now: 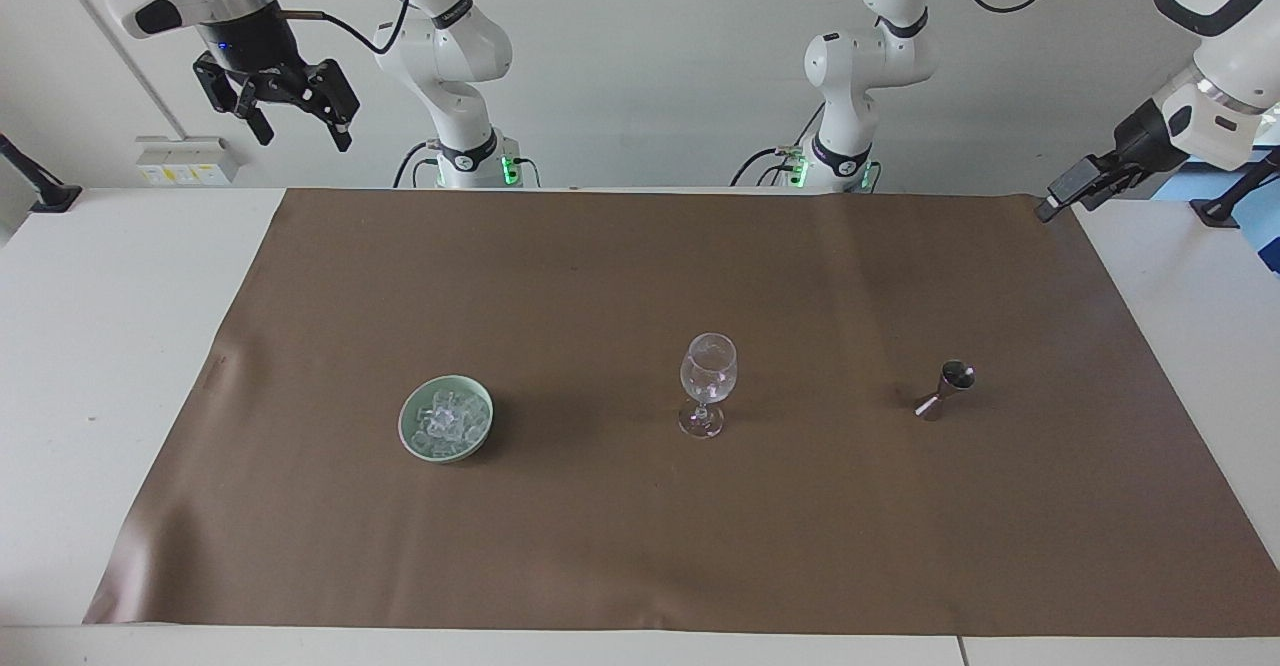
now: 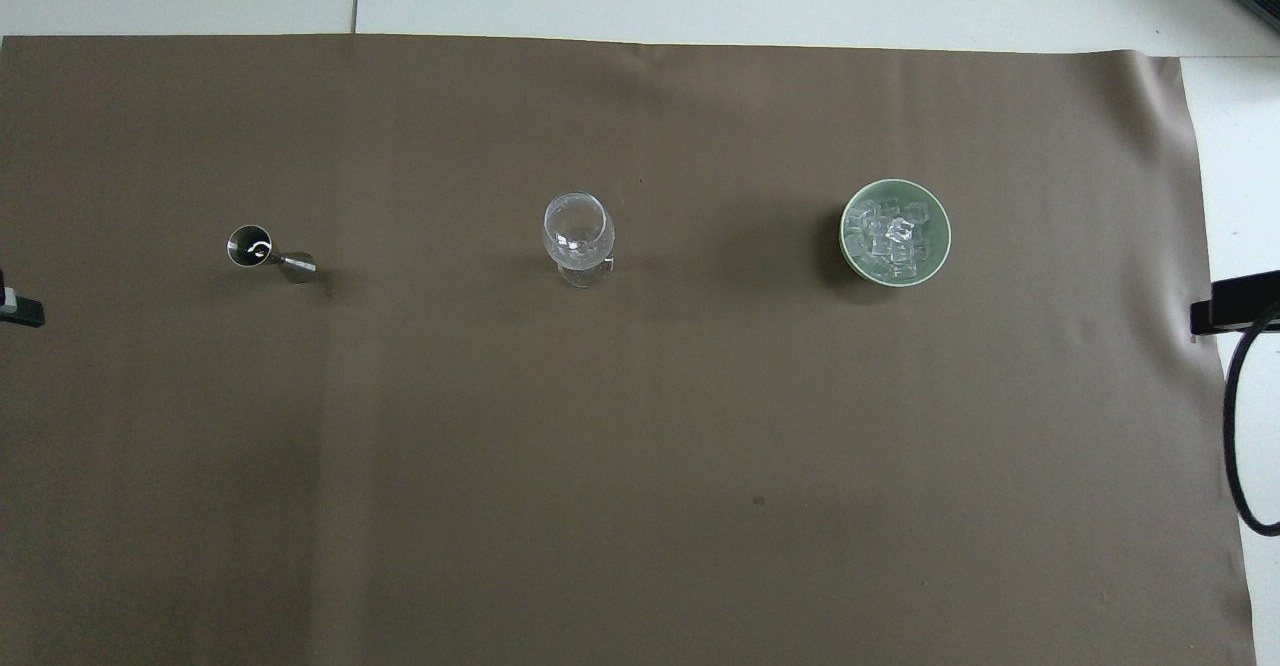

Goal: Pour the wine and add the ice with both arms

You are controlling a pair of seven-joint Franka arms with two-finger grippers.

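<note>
Both claws hang open and empty: right claw (image 1: pixel 290 106) high up, left claw (image 1: pixel 1065 191) over the brown mat's (image 1: pixel 640 506) side edge; ice (image 1: pixel 447 420) fills the green bowl (image 1: pixel 410 436)

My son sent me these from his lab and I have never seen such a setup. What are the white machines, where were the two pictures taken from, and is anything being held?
They are two robot arms, each ending in a black two-finger pincer. One picture faces them from across the table; the other looks down from above their own end.

On the brown mat stand, in a row, a green bowl of ice, an empty stemmed glass and a small metal measuring cup.

Nothing is held. The right pincer hangs open, high above the bowl's end of the table. The left pincer is over the mat's side edge at the measuring cup's end.
</note>
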